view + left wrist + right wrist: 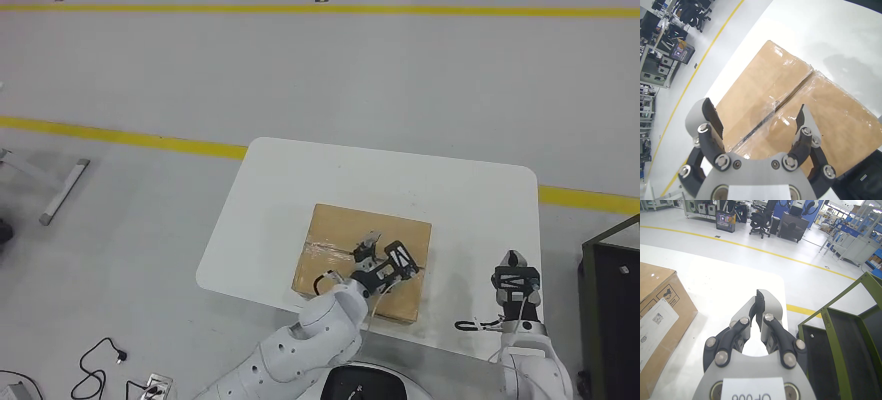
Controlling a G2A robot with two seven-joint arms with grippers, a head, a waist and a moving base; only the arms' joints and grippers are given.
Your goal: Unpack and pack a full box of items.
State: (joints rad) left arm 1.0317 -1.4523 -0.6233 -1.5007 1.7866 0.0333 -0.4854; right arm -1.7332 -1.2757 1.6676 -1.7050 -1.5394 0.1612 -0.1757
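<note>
A closed brown cardboard box lies on the white table, its two top flaps meeting at a centre seam covered with clear tape. My left gripper hovers open just above the box top, its fingers straddling the seam near the box's near-right part. My right gripper stands over the table's right side, clear of the box, its pads pressed together with nothing between them.
A green metal cart with dark shelves stands right beside the table's right edge. A yellow floor line runs behind the table. The table surface to the left of and behind the box is bare white.
</note>
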